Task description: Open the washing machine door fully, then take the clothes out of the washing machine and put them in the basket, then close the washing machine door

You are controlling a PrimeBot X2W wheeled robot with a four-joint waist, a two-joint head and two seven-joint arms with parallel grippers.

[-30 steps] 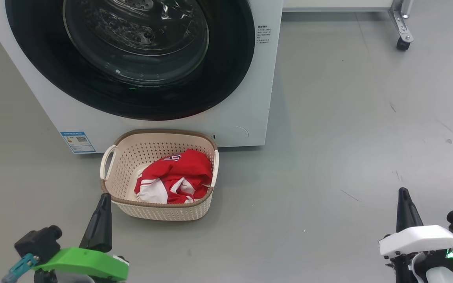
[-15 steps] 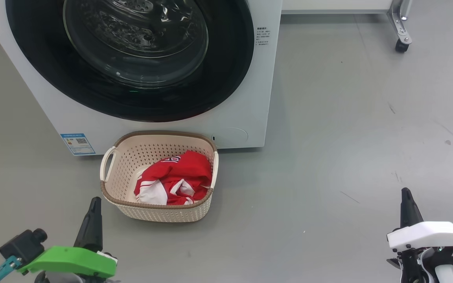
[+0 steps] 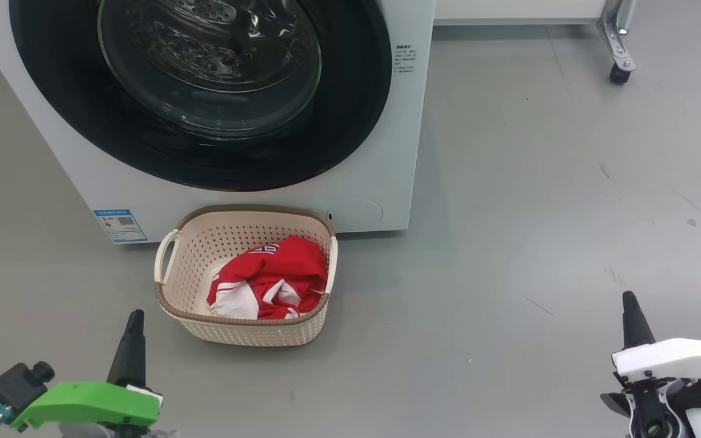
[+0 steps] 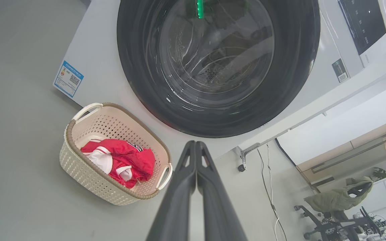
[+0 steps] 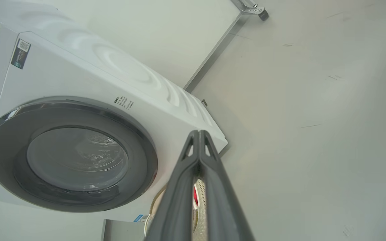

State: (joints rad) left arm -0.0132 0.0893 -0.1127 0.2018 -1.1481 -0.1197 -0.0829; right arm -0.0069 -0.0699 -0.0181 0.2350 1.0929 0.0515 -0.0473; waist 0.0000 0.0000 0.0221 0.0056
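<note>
One basket [image 3: 247, 333] holds red-and-white clothes [image 3: 271, 280] by the shut washer door [image 3: 204, 91]; left pincer [image 3: 134, 319] and right pincer [image 3: 630, 301] both closed, empty.

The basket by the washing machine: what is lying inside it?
Inside the basket lie crumpled red-and-white clothes, toward its right side; its left part is bare plastic. Anything beneath the clothes is covered.

washing machine door [image 3: 204, 91]: upper part cut off by the head view's top edge. blue label [image 3: 119, 225] and printed note [image 3: 405, 59] on the washing machine [image 3: 399, 152]: text too small to read. right wrist view: basket [image 5: 202, 214] mostly hidden behind the right gripper [image 5: 199, 132]; a sliver shows between its pressed-together fingers. clothes [image 3: 271, 277]: underside hidden by the basket's near wall.
</note>
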